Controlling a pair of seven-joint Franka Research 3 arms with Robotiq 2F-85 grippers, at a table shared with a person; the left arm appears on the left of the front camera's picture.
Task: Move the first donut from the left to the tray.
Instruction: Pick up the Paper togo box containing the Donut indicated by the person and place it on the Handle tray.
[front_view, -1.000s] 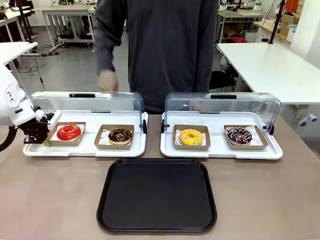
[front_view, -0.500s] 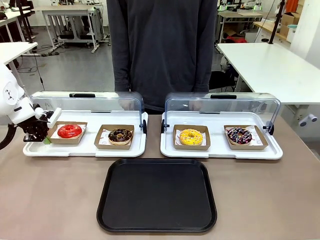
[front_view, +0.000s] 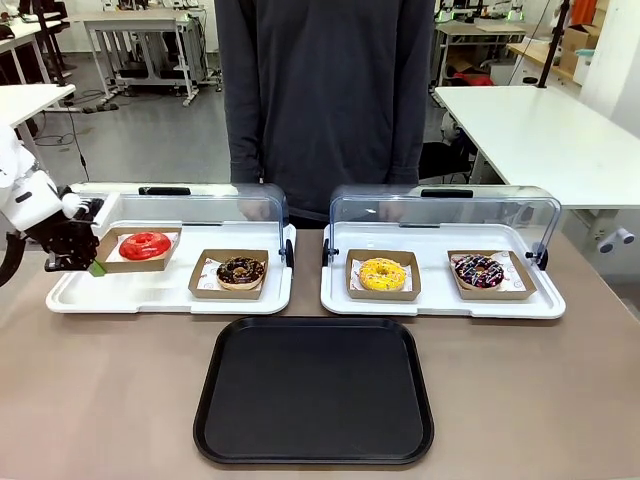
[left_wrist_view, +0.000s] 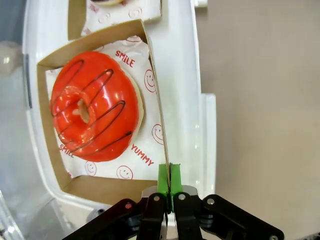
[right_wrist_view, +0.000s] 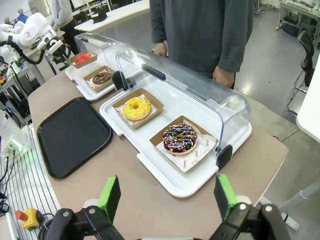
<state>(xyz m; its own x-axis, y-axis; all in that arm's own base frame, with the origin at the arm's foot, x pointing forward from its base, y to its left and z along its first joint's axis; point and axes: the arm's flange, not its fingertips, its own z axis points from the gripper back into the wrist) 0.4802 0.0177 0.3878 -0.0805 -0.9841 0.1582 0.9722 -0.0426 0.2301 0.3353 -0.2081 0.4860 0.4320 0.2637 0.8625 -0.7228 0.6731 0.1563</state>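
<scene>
A person in a dark grey top stands at the far side of a brown table (front_view: 100, 400). Two white platters (front_view: 170, 296) with raised clear domed lids (front_view: 200, 205) sit side by side. At the left of the frame, the left gripper (front_view: 92, 263) pinches the near wall of a brown cardboard holder (front_view: 140, 248), lifted slightly above the platter and tilted. Inside lies the red-glazed donut (front_view: 145, 244) on white paper. To its right sits a chocolate donut (front_view: 241, 270); the other platter holds a yellow donut (front_view: 383, 273) and a sprinkled dark one (front_view: 480, 270). The black tray (front_view: 314, 390) lies bare at lower centre. In the wrist view, the holder's long side runs up the frame. The right gripper (right_wrist_view: 167, 195) hangs with fingers wide apart above the table edge
</scene>
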